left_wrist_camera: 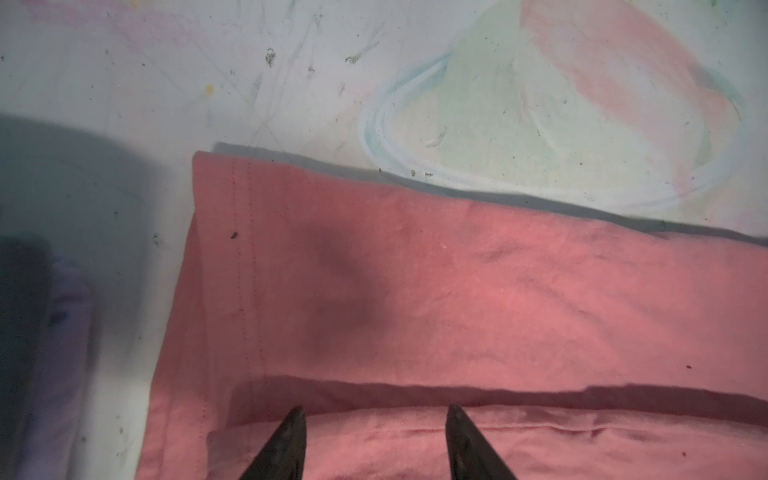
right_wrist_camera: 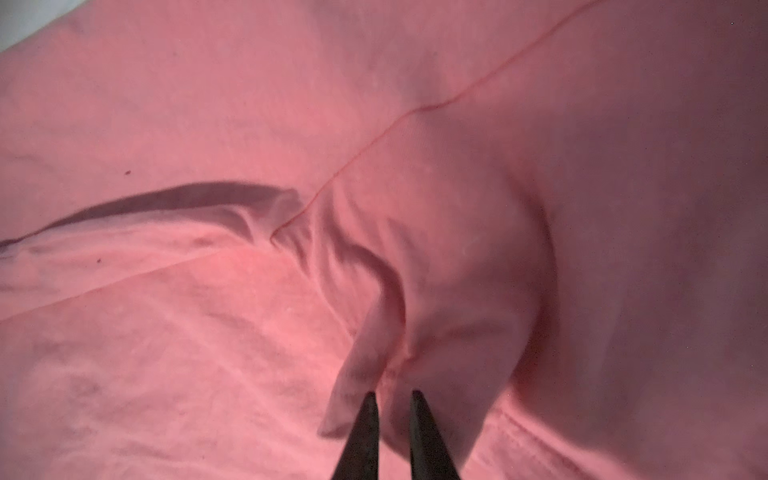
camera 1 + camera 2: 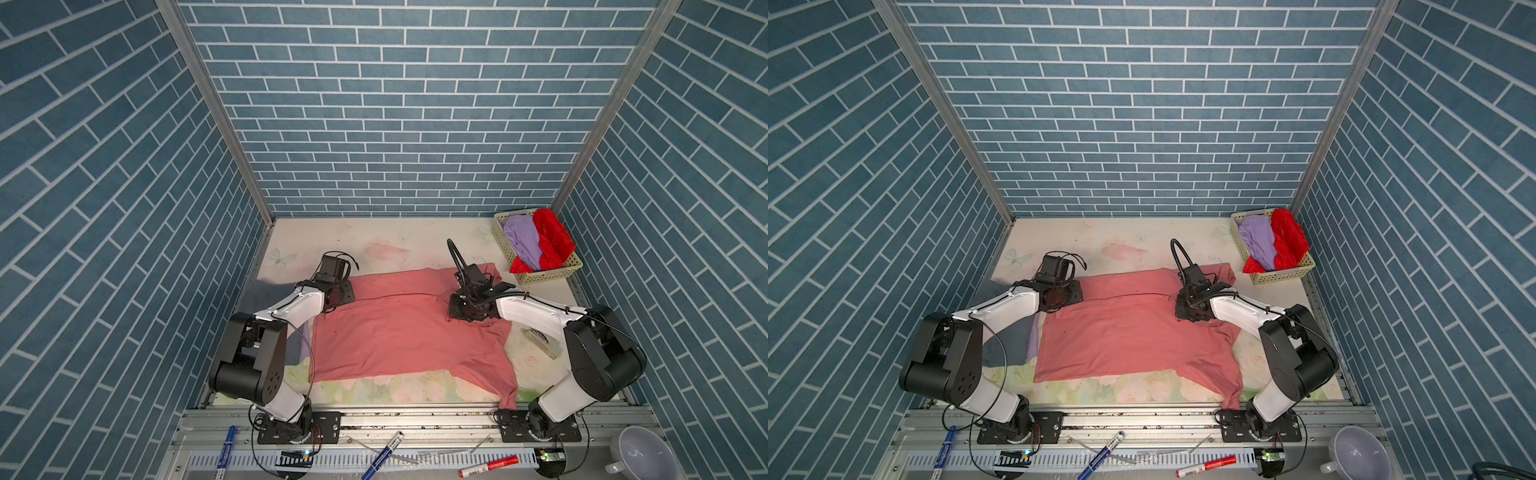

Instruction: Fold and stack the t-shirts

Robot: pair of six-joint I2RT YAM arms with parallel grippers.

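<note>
Cloth fills most of what you have to look at: the salmon pink t-shirt (image 3: pixel 399 332) lies spread across the middle of the table (image 3: pixel 374 245), shown in both top views. The folded edge of its near part lies on top of the far strip. One sleeve trails over the near edge of the table on the right.

Your left gripper (image 1: pixel 376 419) is at the far left corner of this shirt. Its jaws stand well apart above the folded edge and nothing is caught between them.

Your right gripper (image 2: pixel 392 399) is on the right part of the shirt, near the shoulder seam. Its jaws are drawn nearly together, and a raised ridge of pink cloth runs up to the narrow gap between the tips. You cannot tell from these views whether the cloth is actually clamped.

To the left of the pink shirt, partly under the left arm, you see the slate grey t-shirt (image 3: pixel 1009 345) lying flat on the table.

In the far right corner stands the basket (image 3: pixel 552 272). It holds the lavender t-shirt (image 3: pixel 521 237) and the red t-shirt (image 3: pixel 550 237), both crumpled, with the red one spilling over the rim.
</note>
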